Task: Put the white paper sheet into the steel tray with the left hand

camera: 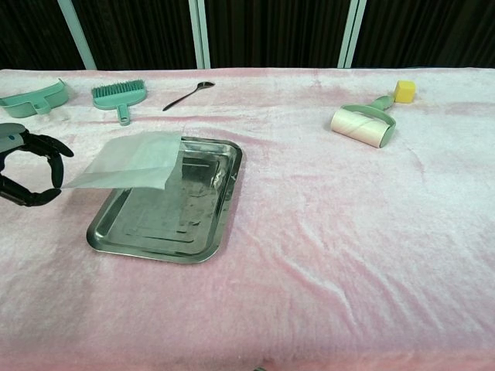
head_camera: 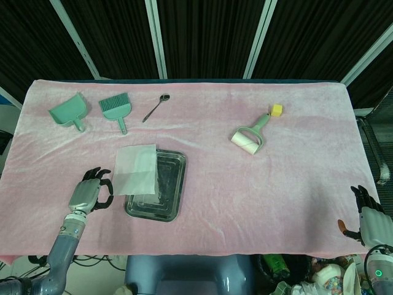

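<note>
The white paper sheet (head_camera: pixel 136 169) is held out above the left part of the steel tray (head_camera: pixel 172 184), and its left edge reaches out past the tray's rim. In the chest view the sheet (camera: pixel 128 158) covers the tray's (camera: pixel 224 207) far left corner. My left hand (head_camera: pixel 91 195) hangs just left of the tray, fingertips pinched together, holding the sheet. Its fingertips (camera: pixel 56 148) are on the sheet's left corner. My right hand (head_camera: pixel 368 220) stays at the near right table edge, empty.
A green dustpan (head_camera: pixel 67 114), a green brush (head_camera: pixel 115 106) and a spoon (head_camera: pixel 156 107) lie along the far left. A lint roller (head_camera: pixel 249 136) and a yellow cube (head_camera: pixel 277 110) sit at the far right. Pink cloth covers the table.
</note>
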Robot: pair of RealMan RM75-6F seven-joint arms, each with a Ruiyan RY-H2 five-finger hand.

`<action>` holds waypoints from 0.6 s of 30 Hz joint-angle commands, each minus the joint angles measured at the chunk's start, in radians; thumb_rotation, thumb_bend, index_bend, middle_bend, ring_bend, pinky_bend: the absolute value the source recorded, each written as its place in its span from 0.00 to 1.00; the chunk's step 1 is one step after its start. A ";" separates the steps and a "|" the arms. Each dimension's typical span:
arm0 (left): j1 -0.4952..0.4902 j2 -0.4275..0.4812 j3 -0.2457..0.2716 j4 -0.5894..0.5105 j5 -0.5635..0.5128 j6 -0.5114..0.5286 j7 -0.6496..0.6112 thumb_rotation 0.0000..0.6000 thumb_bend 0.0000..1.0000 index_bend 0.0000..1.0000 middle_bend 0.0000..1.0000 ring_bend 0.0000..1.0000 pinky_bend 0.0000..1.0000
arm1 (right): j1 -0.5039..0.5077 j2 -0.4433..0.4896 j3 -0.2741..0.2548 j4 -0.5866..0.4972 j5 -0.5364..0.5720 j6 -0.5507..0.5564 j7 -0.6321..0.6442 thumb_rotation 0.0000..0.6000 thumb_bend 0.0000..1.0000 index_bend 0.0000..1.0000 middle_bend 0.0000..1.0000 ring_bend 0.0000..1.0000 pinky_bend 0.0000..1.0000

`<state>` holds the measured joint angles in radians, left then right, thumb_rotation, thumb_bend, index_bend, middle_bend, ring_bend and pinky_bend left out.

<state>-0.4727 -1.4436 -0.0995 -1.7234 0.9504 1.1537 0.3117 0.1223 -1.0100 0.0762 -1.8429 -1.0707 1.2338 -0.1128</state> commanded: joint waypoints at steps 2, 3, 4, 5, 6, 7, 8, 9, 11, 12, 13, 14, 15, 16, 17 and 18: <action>-0.007 -0.006 0.008 -0.005 0.025 -0.015 0.005 1.00 0.47 0.63 0.14 0.00 0.00 | -0.001 0.001 0.001 -0.001 0.003 0.001 0.002 1.00 0.27 0.06 0.02 0.10 0.16; -0.008 -0.007 0.009 -0.008 0.028 -0.019 0.003 1.00 0.47 0.63 0.14 0.00 0.00 | 0.000 0.001 0.001 -0.001 0.003 0.001 0.002 1.00 0.27 0.06 0.02 0.10 0.16; -0.011 -0.008 0.009 -0.009 0.043 -0.021 -0.001 1.00 0.47 0.63 0.14 0.00 0.00 | 0.000 0.001 0.001 -0.001 0.004 0.000 0.002 1.00 0.27 0.06 0.02 0.10 0.16; -0.013 -0.010 0.010 -0.005 0.060 -0.019 -0.001 1.00 0.47 0.63 0.14 0.00 0.00 | 0.000 0.001 0.001 -0.001 0.004 -0.001 0.003 1.00 0.27 0.06 0.02 0.10 0.16; -0.015 -0.016 0.014 0.004 0.095 -0.012 -0.001 1.00 0.47 0.63 0.14 0.00 0.00 | 0.000 0.001 0.001 -0.001 0.005 -0.001 0.003 1.00 0.27 0.06 0.02 0.10 0.16; -0.019 -0.025 0.034 0.022 0.178 0.003 0.002 1.00 0.47 0.63 0.14 0.00 0.00 | 0.001 0.001 0.001 -0.002 0.006 -0.003 0.004 1.00 0.27 0.06 0.02 0.10 0.16; -0.016 -0.031 0.044 0.038 0.213 0.012 -0.006 1.00 0.47 0.63 0.14 0.00 0.00 | 0.001 0.002 0.002 -0.002 0.007 -0.004 0.004 1.00 0.27 0.06 0.02 0.10 0.16; -0.015 -0.035 0.060 0.057 0.258 0.016 -0.012 1.00 0.47 0.63 0.14 0.00 0.00 | 0.001 0.002 0.002 -0.002 0.008 -0.005 0.004 1.00 0.27 0.06 0.02 0.10 0.16; -0.015 -0.037 0.081 0.078 0.311 0.012 -0.031 1.00 0.47 0.63 0.14 0.00 0.00 | 0.002 0.003 0.002 -0.003 0.009 -0.007 0.005 1.00 0.27 0.06 0.02 0.10 0.16; -0.015 -0.036 0.087 0.086 0.328 0.010 -0.037 1.00 0.47 0.63 0.14 0.00 0.00 | 0.002 0.003 0.002 -0.003 0.010 -0.008 0.005 1.00 0.27 0.06 0.02 0.10 0.16; -0.015 -0.036 0.092 0.091 0.340 0.008 -0.042 1.00 0.47 0.63 0.14 0.00 0.00 | 0.003 0.003 0.002 -0.003 0.010 -0.008 0.004 1.00 0.27 0.06 0.02 0.10 0.16; -0.014 -0.035 0.094 0.094 0.347 0.008 -0.045 1.00 0.47 0.63 0.14 0.00 0.00 | 0.003 0.004 0.002 -0.003 0.011 -0.009 0.004 1.00 0.27 0.06 0.02 0.10 0.16; -0.012 -0.036 0.093 0.093 0.347 0.006 -0.048 1.00 0.47 0.63 0.14 0.00 0.00 | 0.003 0.004 0.002 -0.004 0.011 -0.009 0.004 1.00 0.27 0.06 0.02 0.10 0.16; -0.011 -0.036 0.091 0.089 0.342 0.003 -0.047 1.00 0.47 0.63 0.14 0.00 0.00 | 0.003 0.004 0.002 -0.004 0.012 -0.009 0.004 1.00 0.27 0.06 0.02 0.10 0.16; -0.011 -0.035 0.087 0.081 0.329 -0.003 -0.043 1.00 0.47 0.63 0.14 0.00 0.00 | 0.003 0.004 0.002 -0.004 0.013 -0.009 0.004 1.00 0.27 0.06 0.02 0.10 0.16; -0.011 -0.034 0.083 0.074 0.317 -0.007 -0.037 1.00 0.47 0.63 0.14 0.00 0.00 | 0.003 0.005 0.002 -0.004 0.013 -0.009 0.004 1.00 0.27 0.06 0.02 0.10 0.16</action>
<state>-0.4848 -1.4762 -0.0156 -1.6426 1.2913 1.1542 0.2728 0.1251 -1.0055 0.0778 -1.8472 -1.0576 1.2248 -0.1089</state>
